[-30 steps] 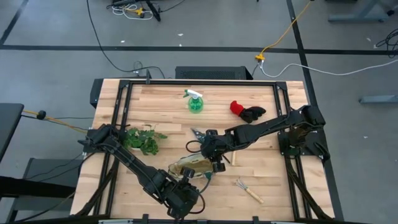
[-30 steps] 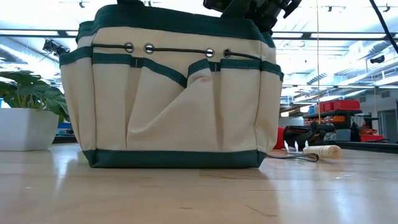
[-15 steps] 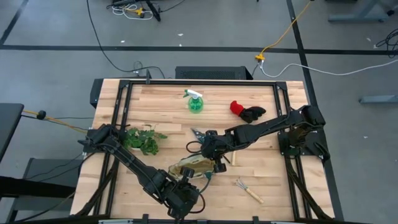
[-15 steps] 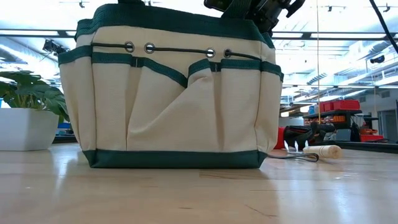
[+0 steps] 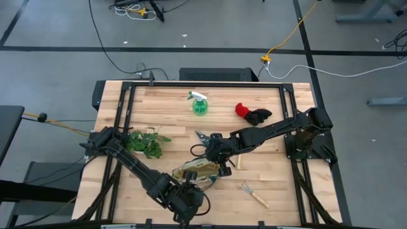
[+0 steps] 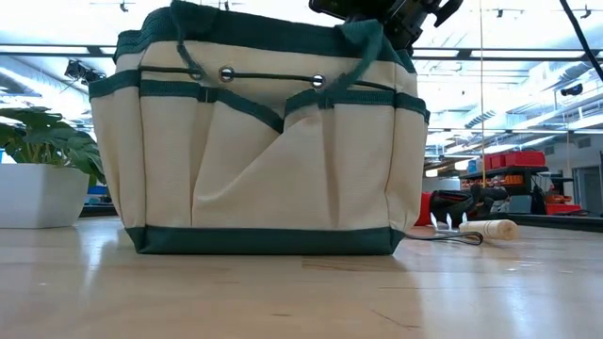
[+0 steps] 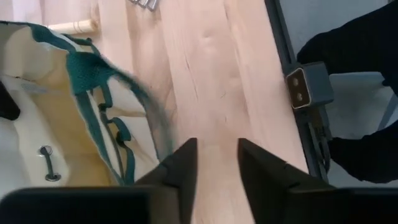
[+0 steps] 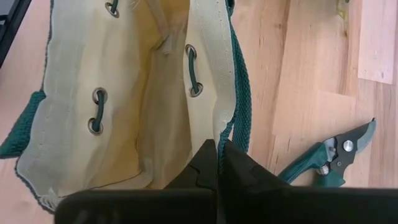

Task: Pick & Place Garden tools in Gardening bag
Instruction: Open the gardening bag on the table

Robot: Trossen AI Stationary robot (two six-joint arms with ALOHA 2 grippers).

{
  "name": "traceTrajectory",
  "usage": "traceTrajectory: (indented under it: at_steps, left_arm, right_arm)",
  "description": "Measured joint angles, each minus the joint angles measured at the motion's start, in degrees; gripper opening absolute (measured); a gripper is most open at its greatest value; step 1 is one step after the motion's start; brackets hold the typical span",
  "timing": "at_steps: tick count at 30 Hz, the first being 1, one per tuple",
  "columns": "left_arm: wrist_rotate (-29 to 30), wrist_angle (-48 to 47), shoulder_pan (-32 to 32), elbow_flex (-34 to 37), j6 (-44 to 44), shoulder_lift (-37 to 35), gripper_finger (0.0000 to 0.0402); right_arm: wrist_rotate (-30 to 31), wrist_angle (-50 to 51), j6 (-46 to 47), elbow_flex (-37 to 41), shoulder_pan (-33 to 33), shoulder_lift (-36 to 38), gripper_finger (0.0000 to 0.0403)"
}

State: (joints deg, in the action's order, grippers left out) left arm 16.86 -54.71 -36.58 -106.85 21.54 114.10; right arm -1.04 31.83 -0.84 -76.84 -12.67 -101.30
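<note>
The bag [image 5: 196,172] stands near the table's front edge, between the two grippers. The right gripper [image 8: 217,163] is closed on the bag's rim, its two fingers pinched together over the canvas edge with the green trim just beside them. The left gripper [image 7: 214,163] hangs at the bag's front side with its fingers parted and nothing between them; a green handle [image 7: 93,68] hangs loose just beside it, blurred in the wrist picture.

Around the right gripper: one pair of shears [image 8: 328,162] lies on the wood just beyond it, blades open. One rake [image 5: 254,193] lies near the bag, towards the table's front right. A second wooden handle [image 7: 73,26] shows just behind the bag in the left wrist view, probably the other rake, though only part of it is visible. One spray bottle [image 5: 199,104] stands well behind the right gripper, towards the far edge, and one bundle of gloves [image 5: 252,113] lies to that bottle's right. One potted leafy plant stands well apart, beside the left arm's base.

From table height the bag [image 6: 259,141] fills the near view, and the right arm's dark parts show above its rim.
</note>
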Motion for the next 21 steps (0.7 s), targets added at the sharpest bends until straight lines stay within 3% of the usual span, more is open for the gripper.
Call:
traceTrajectory:
  at_steps: [7, 15, 21]
  left_arm:
    - [5.6, -9.0, 1.7, 0.0, 2.3, 0.0, 0.0188]
    - [2.5, -10.4, 5.2, 0.0, 4.4, 0.0, 0.0192]
    - [-6.0, -10.1, 7.4, -0.1, 4.3, 2.9, 0.0193]
  right_arm:
    - [0.0, 0.0, 0.2, 0.0, 0.0, 0.0, 0.0002]
    - [0.1, 0.0, 0.3, 0.0, 0.0, 0.0, 0.0002]
    - [0.1, 0.0, 0.3, 0.0, 0.0, 0.0, 0.0002]
